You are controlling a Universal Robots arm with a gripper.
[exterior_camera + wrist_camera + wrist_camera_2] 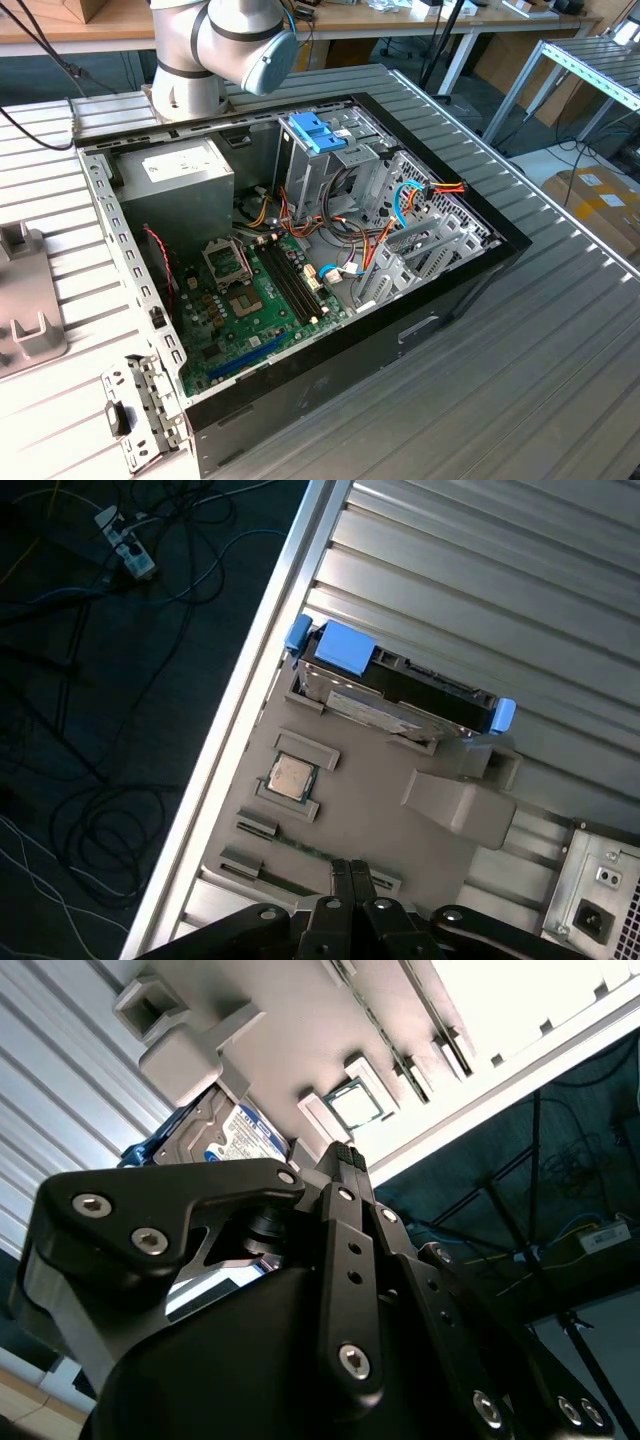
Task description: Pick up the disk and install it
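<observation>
One disk stands on its long edge in a holder on the grey fixture plate. It has light-blue rails at both ends and sits close to the rim of the ribbed table. A processor chip lies on the same plate, between the disk and the gripper. The claw hovers apart from the disk, fingers pressed together and holding nothing.

In the exterior view the arm rises at eleven o'clock of the open computer case. The drive cage sits at one o'clock inside the case, with loose cables at six o'clock of the cage.

As I judge the risks, fingers brought in closed would knock the disk toward the table rim. A grip taken on the plastic rails might flex and slip. Those cables could snag the disk near the cage.
</observation>
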